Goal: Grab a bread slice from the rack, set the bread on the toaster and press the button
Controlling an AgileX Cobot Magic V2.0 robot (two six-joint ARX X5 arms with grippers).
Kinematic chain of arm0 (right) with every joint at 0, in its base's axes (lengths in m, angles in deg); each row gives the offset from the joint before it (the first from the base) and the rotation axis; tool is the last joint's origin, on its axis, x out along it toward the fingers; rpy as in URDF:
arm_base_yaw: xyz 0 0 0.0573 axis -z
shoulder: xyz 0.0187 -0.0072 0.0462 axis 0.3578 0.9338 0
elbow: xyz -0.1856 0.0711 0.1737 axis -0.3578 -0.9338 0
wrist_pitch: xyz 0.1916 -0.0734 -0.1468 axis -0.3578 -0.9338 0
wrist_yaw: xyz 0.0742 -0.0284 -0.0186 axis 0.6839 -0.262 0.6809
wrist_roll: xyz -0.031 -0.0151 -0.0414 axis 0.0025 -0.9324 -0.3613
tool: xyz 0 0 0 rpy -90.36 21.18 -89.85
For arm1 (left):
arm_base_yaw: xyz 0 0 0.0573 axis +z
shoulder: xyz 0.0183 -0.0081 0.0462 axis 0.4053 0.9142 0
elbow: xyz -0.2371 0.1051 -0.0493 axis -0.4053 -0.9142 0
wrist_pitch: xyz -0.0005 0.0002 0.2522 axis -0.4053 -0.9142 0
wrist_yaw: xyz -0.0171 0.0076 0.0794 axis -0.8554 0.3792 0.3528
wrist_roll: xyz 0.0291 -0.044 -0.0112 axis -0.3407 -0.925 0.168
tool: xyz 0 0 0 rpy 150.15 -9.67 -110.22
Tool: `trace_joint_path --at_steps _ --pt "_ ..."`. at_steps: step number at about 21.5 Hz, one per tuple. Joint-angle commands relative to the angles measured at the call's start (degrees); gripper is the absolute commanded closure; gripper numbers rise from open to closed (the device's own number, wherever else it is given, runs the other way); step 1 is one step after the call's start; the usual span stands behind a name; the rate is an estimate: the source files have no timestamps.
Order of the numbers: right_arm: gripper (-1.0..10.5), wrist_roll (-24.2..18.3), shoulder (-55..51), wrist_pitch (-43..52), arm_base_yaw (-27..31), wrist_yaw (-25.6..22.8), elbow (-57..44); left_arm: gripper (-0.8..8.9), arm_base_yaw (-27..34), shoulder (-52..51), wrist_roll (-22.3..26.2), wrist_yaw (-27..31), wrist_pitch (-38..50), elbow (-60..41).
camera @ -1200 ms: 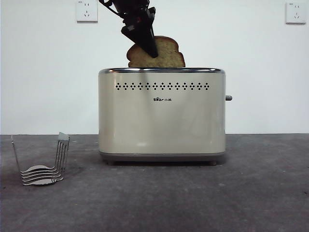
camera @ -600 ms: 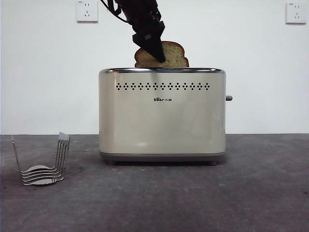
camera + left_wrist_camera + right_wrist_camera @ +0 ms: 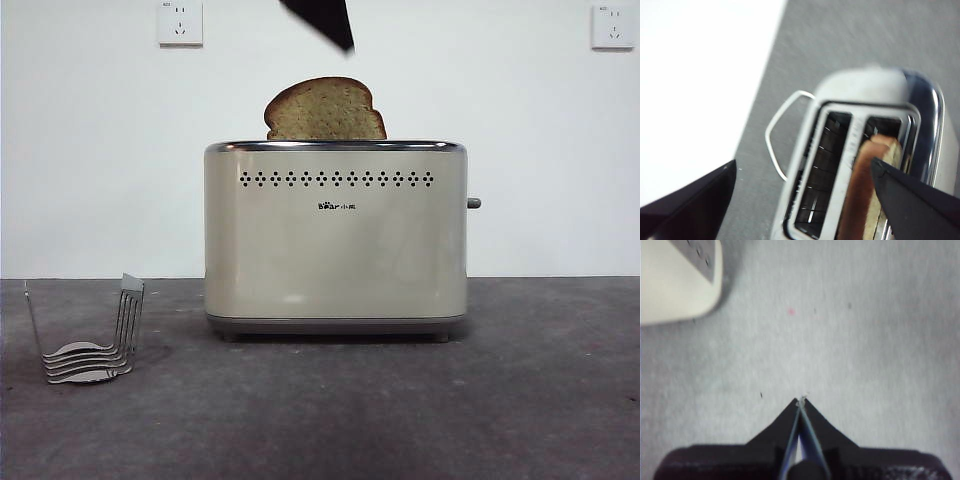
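Your bread (image 3: pixel 325 108) stands in the toaster (image 3: pixel 336 240) at frame centre, its top half proud of the chrome rim, and the left gripper (image 3: pixel 802 192), jaws spread wide and empty, shows only as a dark tip at the top edge, so a careless return could clip the slice and tilt it in its slot. The button (image 3: pixel 473 203) juts from the toaster's right side, unpressed; the right gripper (image 3: pixel 801 401), jaws pressed together over bare table (image 3: pixel 865 340), could glance off so small a knob or shove the toaster along. The grey, speckled table meets a white wall with sockets (image 3: pixel 180 22) in the upper corners, and the rack (image 3: pixel 88 340) sits empty at lower left.
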Motion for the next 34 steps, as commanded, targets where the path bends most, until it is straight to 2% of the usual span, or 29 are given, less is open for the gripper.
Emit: trace_joint_path --at_steps 1,3,4,5,8,11,14,17,21,34 --pt "9.5 0.15 0.77 2.91 -0.02 0.24 0.04 3.66 -0.11 -2.89 -8.39 -0.28 -1.77 -0.52" --pt "9.5 0.24 1.84 6.49 -0.02 1.18 0.04 3.78 -0.22 -6.12 -14.27 -0.28 -4.76 -0.52" --pt "9.5 1.18 2.67 7.93 -0.02 2.51 0.04 3.80 -0.22 -7.91 -19.08 -0.28 -6.47 -0.52" --pt "9.5 1.73 3.63 9.46 -0.02 4.48 0.04 4.20 -0.22 -9.42 -22.93 -0.28 -8.28 -0.52" --pt "9.5 4.72 7.98 18.64 0.00 16.11 0.07 8.14 -0.17 -14.16 -30.45 -0.28 -16.17 -0.52" --pt "9.5 9.22 14.12 29.44 0.07 23.17 0.63 8.22 -0.15 -17.70 -33.05 -0.28 -23.91 -0.52" --pt "9.5 12.31 24.83 36.96 1.62 34.75 4.85 8.22 -0.17 -19.87 -37.20 -0.31 -31.89 -0.52" --pt "9.5 13.05 35.32 37.90 2.03 39.52 12.09 8.22 -0.17 -20.52 -39.30 -0.28 -39.67 -0.52" --pt "9.5 13.35 47.12 37.75 3.45 46.99 20.50 8.22 -0.20 -22.93 -41.88 -4.42 -40.50 -0.74" --pt "9.5 13.64 60.26 37.68 4.11 50.47 26.10 8.22 -0.22 -32.68 -47.95 -6.71 -40.48 -0.76"
